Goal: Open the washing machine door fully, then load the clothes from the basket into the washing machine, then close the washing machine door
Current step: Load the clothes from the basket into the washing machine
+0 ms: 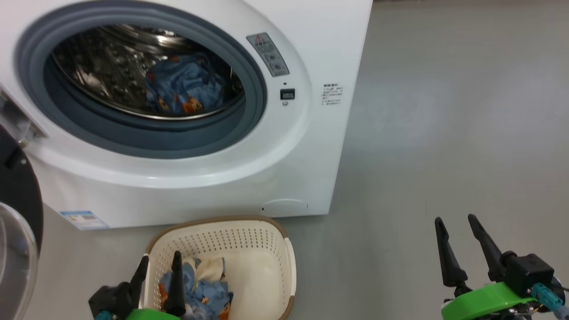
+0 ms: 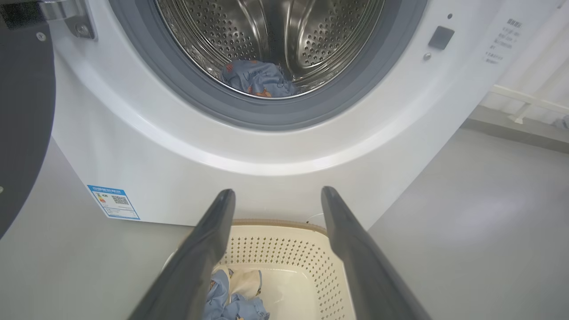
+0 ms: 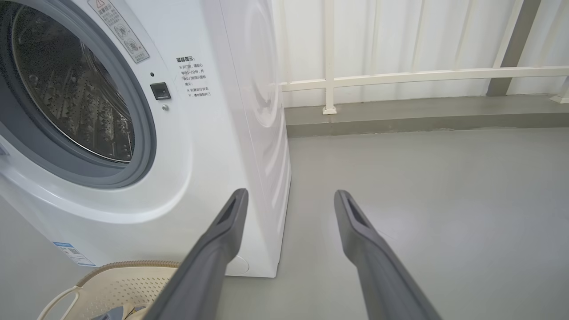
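Before the washing machine (image 1: pixel 311 155), the head view shows its door (image 1: pixel 18 195) open at left, one bear-print garment (image 1: pixel 184 86) in the drum (image 1: pixel 102 66), and more clothes (image 1: pixel 200 284) in the basket (image 1: pixel 213 221) nearby. Left wrist view: the left gripper (image 2: pixel 278 192) gapes wide and empty above the basket. Right wrist view: the right gripper (image 3: pixel 290 193), equally wide, hangs over grey floor (image 3: pixel 444 186) at right.

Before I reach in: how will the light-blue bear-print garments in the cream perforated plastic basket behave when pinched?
Probably floppy: the garments lie crumpled, so they should drape and trail. Likely light, being thin cloth. The cream-white piece bunched among them may lift too.
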Available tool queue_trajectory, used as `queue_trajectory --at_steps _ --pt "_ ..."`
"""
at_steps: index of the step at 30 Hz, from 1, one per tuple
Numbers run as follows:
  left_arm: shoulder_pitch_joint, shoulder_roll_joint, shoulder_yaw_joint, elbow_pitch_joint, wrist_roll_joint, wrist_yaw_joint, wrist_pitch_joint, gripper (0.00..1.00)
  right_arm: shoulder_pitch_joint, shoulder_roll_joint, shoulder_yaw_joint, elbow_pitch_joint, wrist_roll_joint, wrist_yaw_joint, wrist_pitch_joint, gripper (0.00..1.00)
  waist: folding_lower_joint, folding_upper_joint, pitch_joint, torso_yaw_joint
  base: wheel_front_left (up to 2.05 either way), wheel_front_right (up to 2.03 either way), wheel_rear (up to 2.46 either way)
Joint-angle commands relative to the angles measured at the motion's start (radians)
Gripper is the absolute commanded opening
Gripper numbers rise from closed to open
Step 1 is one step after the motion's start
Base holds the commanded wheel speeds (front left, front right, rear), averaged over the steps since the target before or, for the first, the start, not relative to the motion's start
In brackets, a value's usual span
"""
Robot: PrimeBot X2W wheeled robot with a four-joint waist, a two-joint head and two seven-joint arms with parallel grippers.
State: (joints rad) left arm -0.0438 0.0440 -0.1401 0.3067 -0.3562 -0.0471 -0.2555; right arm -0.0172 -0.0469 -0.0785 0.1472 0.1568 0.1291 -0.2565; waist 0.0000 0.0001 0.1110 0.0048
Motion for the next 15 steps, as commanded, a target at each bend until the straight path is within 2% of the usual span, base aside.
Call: queue_trajectory --at_steps 1,10,15 --pt "-0.052 0.006 0.024 0.015 0.005 0.004 -0.006 1.0 -0.044 -0.008 0.024 -0.032 -0.013 0.002 -0.002 1.0 0.0 -0.0001 0.071 -0.013 0.0 0.0 0.0" --pt "-0.162 0.006 0.02 0.206 0.026 -0.021 -0.006 1.0 -0.09 -0.016 0.021 -0.052 -0.011 0.002 -0.003 1.0 0.0 -0.0001 0.213 -0.041 0.0 0.0 0.0" --pt "-0.252 0.016 0.019 0.358 0.047 -0.036 -0.006 1.0 -0.124 -0.022 0.033 -0.06 -0.011 0.002 -0.004 1.0 0.0 -0.0001 0.302 -0.066 0.0 0.0 0.0"
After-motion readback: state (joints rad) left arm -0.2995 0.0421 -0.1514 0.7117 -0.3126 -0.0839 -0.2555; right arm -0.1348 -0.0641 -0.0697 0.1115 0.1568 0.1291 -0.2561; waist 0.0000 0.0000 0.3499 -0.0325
